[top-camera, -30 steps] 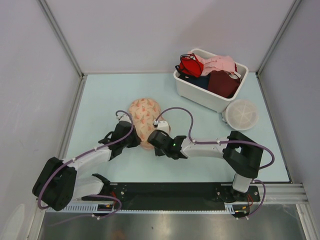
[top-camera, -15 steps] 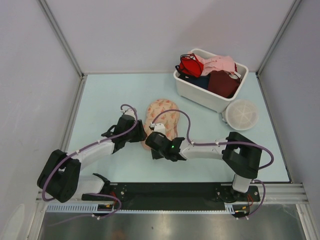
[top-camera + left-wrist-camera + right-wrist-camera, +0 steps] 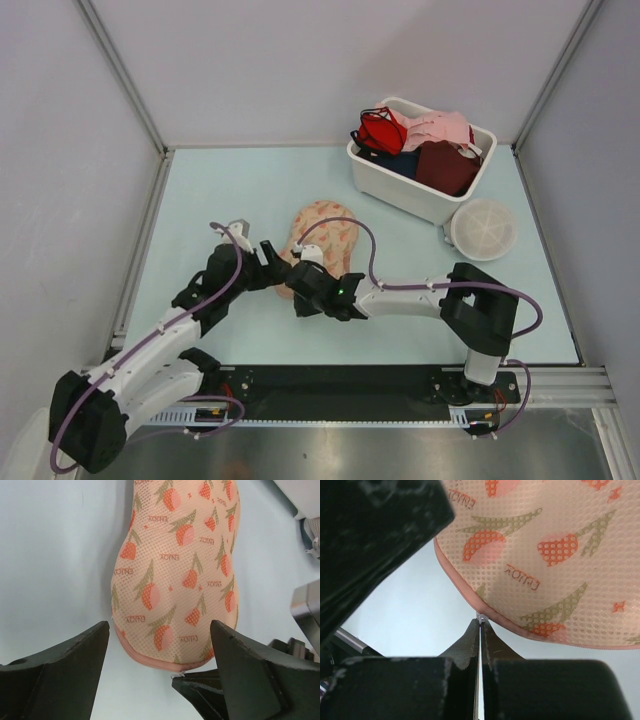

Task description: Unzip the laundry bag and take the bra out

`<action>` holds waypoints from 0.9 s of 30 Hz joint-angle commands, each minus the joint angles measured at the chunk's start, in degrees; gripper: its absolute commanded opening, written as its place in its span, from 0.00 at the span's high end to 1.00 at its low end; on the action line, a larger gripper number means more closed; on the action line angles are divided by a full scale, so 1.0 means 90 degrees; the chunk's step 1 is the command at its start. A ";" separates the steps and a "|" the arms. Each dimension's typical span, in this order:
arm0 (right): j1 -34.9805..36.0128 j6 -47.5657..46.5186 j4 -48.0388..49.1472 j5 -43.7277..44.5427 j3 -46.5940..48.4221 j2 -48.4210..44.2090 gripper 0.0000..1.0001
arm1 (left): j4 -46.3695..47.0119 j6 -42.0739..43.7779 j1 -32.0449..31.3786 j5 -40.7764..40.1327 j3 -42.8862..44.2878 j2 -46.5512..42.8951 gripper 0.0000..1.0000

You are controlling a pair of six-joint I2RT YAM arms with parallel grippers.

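The right pincer (image 3: 480,622) is pinched shut on the little silver zip tab (image 3: 481,616). The tab sticks out right at its tips, from the pink edge of the laundry bag (image 3: 325,237). The bag lies flat on the table (image 3: 220,190), straight ahead of this pincer, and the bag's near round end touches the tips. The bag's long way runs away from both pincers, so they face its short end and not its side. The left pincer (image 3: 160,630) is wide open and holds nothing. It sits just beside the right one, and the same near end of the bag is right in front of its gap, close but not touching. The right arm is the nearer one, since it already has the tab. I think the next job is to pull the tab along the curved pink edge, and the open left pincer may need to hold the bag down so it does not slide. The bra cannot be seen, so it is likely inside the bag.
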 commanded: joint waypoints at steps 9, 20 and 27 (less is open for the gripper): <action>-0.0001 -0.0003 0.0600 -0.0461 0.0045 0.0215 1.00 | 0.0467 -0.0861 0.0031 0.0475 -0.0809 -0.0083 0.17; -0.0001 -0.0052 0.0689 -0.0530 0.0044 0.0196 1.00 | 0.0614 -0.1057 0.0021 0.0524 -0.1005 0.0288 0.36; -0.0010 -0.0032 0.0659 -0.0481 0.0015 0.0157 1.00 | 0.0800 -0.1106 0.0011 0.0544 -0.1064 0.0376 0.71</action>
